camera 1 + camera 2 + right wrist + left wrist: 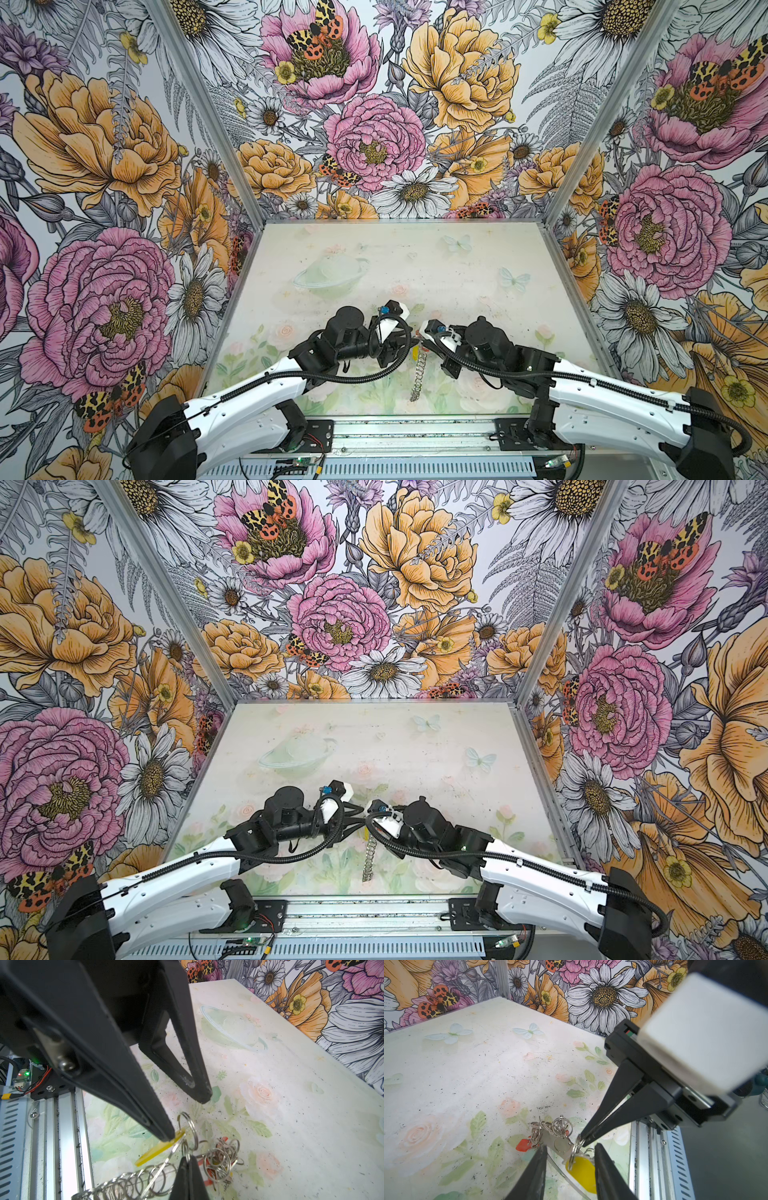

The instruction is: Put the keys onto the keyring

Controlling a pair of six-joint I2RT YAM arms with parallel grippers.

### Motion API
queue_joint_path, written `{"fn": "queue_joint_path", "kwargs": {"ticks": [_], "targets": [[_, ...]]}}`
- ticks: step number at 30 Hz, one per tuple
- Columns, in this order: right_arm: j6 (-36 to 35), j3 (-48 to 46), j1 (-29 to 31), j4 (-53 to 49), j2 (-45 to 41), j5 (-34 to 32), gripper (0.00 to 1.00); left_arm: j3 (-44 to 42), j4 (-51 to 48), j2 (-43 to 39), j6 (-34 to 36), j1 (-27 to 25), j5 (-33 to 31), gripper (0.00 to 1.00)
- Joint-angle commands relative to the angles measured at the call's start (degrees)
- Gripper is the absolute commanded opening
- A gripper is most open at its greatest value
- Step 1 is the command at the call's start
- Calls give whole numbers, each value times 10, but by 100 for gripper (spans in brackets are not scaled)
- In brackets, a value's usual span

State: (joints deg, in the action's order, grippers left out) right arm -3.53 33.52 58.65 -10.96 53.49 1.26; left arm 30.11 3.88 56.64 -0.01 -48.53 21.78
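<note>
Keyring (128, 1184) — edge-on, cropped — in right gripper (188, 1158)

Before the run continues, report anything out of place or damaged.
A tangled heap of red-tagged keys lies beside the keyring, and the table is worn, peppered with black specks. Nothing looks broken.

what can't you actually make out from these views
Tips of the left tool and right tool: hidden in both top views by wrists and cables.
The keyring: edge-on in both top views; cut off by the right wrist view's edge.
The yellow tag: partly behind a left tool finger, left wrist view.
The red-tagged pile: tangled in rings, key count unreadable.
The split ring the right tool pinches: unclear what it's threaded on.
</note>
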Motion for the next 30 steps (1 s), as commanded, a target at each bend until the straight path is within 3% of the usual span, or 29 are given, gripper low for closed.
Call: {"fn": "queue_joint_path", "kwargs": {"ticks": [1,16,25,30], "targets": [[1,27,6,29,1,2,0,14,-5,13,8,-2,-10,34],[-2,15,7,35,-31,-25,0,10,-9,36,-19,9,-21,5],[21,-17,3,109,-70,1,0,-15,10,43,-38,19,-20,2],[39,-35,-2,159,-78,18,0,-14,5,51,-33,23,-15,8]]}}
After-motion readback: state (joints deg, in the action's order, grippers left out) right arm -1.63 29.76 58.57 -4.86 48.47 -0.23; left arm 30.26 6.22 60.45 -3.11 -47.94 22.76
